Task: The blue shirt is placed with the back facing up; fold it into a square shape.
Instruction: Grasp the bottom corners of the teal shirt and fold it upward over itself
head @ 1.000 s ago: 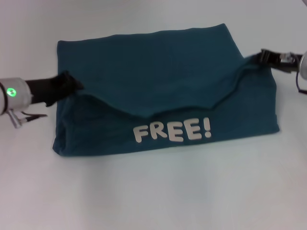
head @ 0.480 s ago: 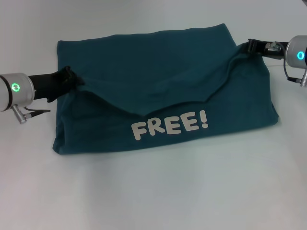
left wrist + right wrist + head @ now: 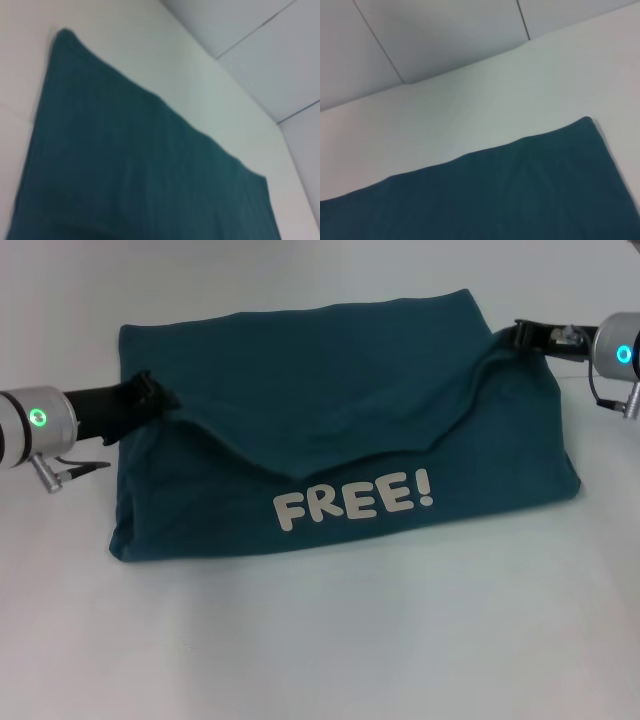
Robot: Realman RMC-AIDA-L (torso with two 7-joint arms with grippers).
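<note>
Now both grippers (image 3: 150,398) (image 3: 517,337) on blue shirt (image 3: 330,380)

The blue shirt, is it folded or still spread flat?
Partly folded: the blue shirt is doubled over, front lettering showing, its upper layer sagging between the left gripper and right gripper.

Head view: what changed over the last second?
Both grippers carried the folded flap's corners toward the far side: the left gripper and right gripper each moved up the view, and the FREE! lettering still shows in full. The blue shirt otherwise lies as before on the table.
</note>
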